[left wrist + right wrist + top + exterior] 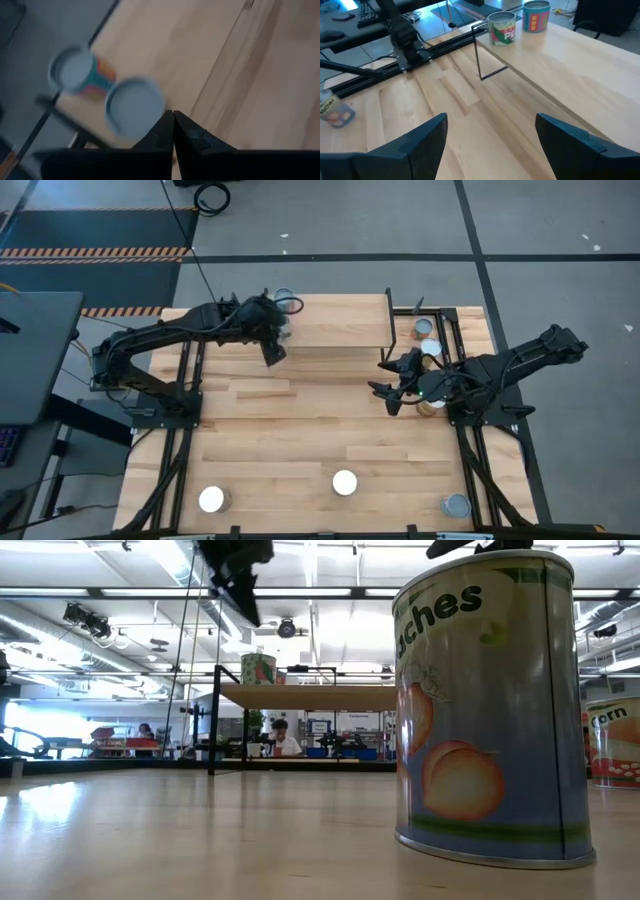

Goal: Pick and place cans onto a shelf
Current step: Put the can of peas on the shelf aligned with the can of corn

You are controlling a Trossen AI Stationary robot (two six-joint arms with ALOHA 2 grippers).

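Observation:
The shelf, a light wood plank on thin black legs, stands at the table's far middle. Two cans stand on its left end, seen in the right wrist view and the left wrist view. My left gripper is shut and empty, above the table beside the shelf's left end. My right gripper is open and empty above the table near the shelf's right end. A peaches can stands on the table close to the low camera.
Three cans stand along the table's near edge. More cans stand at the right edge by my right arm. Bare tabletop lies between the shelf and the near cans.

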